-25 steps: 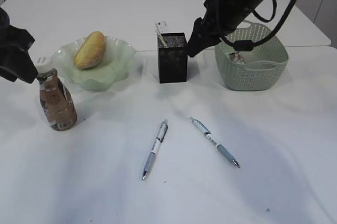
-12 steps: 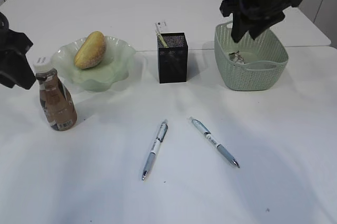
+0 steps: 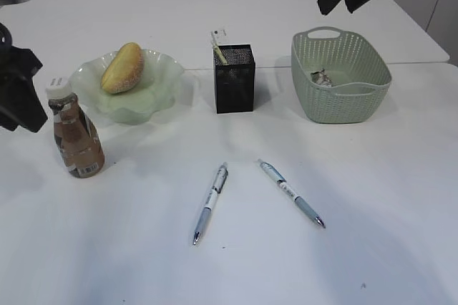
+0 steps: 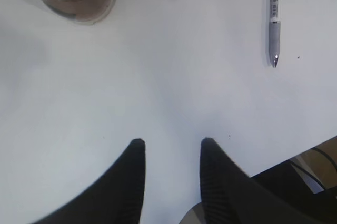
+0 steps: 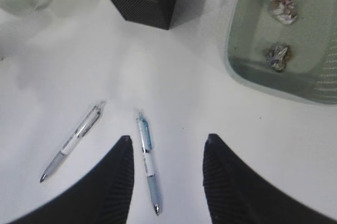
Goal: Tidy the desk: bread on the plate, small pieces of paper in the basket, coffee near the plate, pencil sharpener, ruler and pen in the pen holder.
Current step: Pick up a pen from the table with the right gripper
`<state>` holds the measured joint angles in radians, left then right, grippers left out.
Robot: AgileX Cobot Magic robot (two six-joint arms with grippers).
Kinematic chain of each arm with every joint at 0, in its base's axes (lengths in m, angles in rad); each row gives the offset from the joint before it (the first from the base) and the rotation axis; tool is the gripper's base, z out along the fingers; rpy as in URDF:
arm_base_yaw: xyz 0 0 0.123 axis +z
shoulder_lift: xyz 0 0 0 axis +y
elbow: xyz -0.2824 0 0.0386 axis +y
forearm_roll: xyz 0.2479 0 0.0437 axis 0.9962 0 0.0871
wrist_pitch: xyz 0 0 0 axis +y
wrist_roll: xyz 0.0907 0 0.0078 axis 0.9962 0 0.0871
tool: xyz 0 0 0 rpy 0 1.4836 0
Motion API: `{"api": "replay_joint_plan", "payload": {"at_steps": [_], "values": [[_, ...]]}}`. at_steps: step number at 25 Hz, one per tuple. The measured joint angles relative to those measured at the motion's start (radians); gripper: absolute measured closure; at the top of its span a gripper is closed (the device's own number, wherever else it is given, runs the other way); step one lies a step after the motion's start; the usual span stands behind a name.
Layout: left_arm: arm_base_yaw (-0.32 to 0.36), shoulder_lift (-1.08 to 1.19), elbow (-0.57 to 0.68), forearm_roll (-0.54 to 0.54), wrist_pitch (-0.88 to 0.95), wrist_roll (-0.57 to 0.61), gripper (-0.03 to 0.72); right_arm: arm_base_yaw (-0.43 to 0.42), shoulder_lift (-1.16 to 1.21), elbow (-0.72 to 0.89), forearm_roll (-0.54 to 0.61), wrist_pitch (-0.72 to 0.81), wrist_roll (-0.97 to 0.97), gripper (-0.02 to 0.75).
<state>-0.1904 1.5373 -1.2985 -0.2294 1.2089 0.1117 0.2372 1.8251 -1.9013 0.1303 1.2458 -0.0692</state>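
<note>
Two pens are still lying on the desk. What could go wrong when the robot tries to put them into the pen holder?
1. The two pens lie flat on the desk; closing jaws may push or roll one away rather than lift it.
2. The pen holder is narrow and already holds items, so a tilted pen might catch its rim or tip it.
3. The coffee stands close beside the left gripper; a sideways move could knock it over.

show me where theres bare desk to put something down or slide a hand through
Free: the white desk in front of the two grey-and-white pens, and behind the black mesh pen holder. Also the gap between pen holder and pale green perforated basket. Crowded: the left, where the brown coffee bottle stands close beside the wavy green glass plate holding the golden bread.
</note>
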Motion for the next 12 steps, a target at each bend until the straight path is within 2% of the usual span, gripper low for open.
{"api": "replay_joint_plan", "payload": {"at_steps": [6, 9, 12], "values": [[0.0, 0.0, 0.0, 0.0, 0.009, 0.0, 0.445, 0.089, -0.109, 0.171, 0.0, 0.002, -0.011, 0.385], [0.0, 0.0, 0.0, 0.0, 0.009, 0.0, 0.445, 0.171, -0.157, 0.289, -0.034, 0.002, -0.011, 0.385], [0.0, 0.0, 0.0, 0.0, 0.009, 0.0, 0.445, 0.214, -0.16, 0.365, -0.062, 0.002, -0.001, 0.386]]}}
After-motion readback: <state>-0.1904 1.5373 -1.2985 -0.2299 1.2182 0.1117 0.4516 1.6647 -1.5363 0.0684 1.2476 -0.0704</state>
